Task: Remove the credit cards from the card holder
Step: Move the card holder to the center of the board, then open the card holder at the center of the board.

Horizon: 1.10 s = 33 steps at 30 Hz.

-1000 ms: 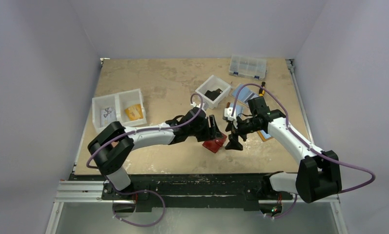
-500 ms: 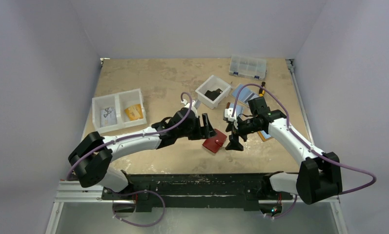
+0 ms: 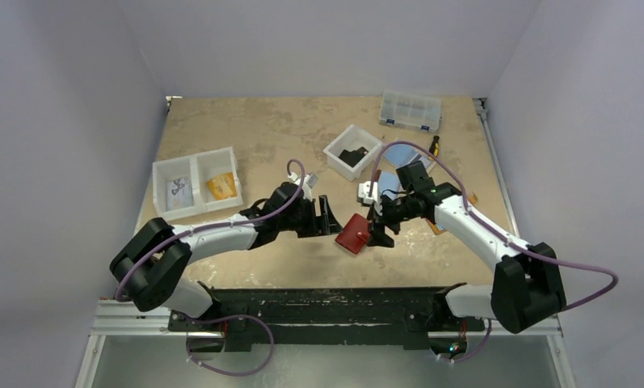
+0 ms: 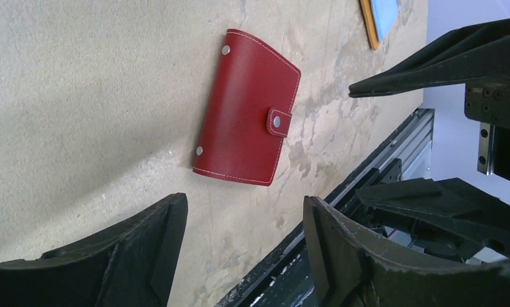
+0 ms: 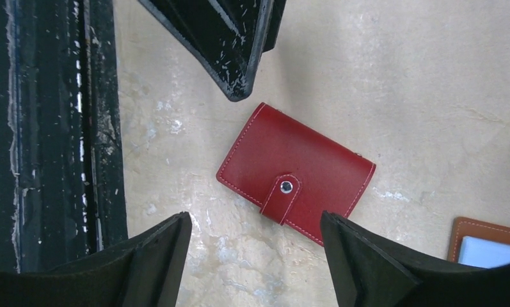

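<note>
The table (image 3: 262,137) fills the middle of the top view, a tan, scuffed board. Both arms reach over it toward its near middle: the left arm (image 3: 221,233) comes in from 8 o'clock and the right arm (image 3: 472,226) from 4 o'clock.

A white two-compartment bin (image 3: 195,179) sits at 9 o'clock of the table's centre. A clear organizer box (image 3: 410,111) lies at 2 o'clock near the far right corner. A smaller white bin (image 3: 334,158) stands at 1 o'clock with something dark inside.

The left gripper (image 3: 328,220) has its fingers spread wide and grips nothing. It is at 9 o'clock of the card holder (image 3: 355,233) and apart from it. The right gripper (image 3: 379,234) is likewise spread and empty, at 3 o'clock of the card holder and just beside its right edge.

The card holder lies flat on the table at 5 o'clock of the centre, between the two grippers. It is dark red and folded closed, so its inside is hidden. In the left wrist view it (image 4: 246,137) lies beyond the spread fingers (image 4: 143,243). In the right wrist view it (image 5: 297,173) lies just past the gap between the fingers (image 5: 156,256).

A brown holder (image 5: 460,238) with a light blue panel shows at 4 o'clock of that view, well apart from the red one.

The strap tab (image 5: 281,195) wraps over the card holder's edge and is fastened with a metal snap (image 4: 276,120).
</note>
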{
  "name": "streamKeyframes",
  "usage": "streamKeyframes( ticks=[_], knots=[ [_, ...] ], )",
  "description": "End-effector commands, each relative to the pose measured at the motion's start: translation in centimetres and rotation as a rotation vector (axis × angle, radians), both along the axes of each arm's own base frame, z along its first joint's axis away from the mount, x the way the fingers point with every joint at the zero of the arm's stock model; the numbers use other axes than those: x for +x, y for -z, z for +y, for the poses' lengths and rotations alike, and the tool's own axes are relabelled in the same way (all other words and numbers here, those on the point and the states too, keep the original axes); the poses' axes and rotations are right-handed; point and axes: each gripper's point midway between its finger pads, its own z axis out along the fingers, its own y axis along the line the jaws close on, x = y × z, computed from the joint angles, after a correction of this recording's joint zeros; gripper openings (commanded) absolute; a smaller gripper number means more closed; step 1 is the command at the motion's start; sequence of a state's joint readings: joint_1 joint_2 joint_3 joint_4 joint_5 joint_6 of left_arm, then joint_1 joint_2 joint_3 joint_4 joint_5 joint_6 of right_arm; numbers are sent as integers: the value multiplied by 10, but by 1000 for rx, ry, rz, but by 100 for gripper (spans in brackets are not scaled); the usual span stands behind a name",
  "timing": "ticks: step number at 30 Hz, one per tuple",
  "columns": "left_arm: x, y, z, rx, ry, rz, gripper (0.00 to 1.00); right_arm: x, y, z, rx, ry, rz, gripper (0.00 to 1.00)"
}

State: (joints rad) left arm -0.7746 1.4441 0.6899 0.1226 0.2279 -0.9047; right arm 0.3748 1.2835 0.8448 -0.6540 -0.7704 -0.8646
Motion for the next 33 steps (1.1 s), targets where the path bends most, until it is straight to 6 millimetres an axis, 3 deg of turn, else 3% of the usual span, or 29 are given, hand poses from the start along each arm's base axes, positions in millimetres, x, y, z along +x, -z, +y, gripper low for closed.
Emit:
streamKeyframes(
  ticks=[1,7,19,25,33],
  knots=[
    [6,-4,-13,-40,59,-43,69,17,17,8,-89,53,-20,78],
    [8,19,-17,-47,22,23,60,24,36,20,-187,64,-8,64],
    [2,51,4,-8,-116,119,54,43,56,28,-287,164,-37,53],
    [2,53,1,-19,-108,129,54,38,65,27,-324,155,-45,46],
    [1,49,-7,-60,-79,128,54,37,61,20,-340,153,-87,22]
  ],
)
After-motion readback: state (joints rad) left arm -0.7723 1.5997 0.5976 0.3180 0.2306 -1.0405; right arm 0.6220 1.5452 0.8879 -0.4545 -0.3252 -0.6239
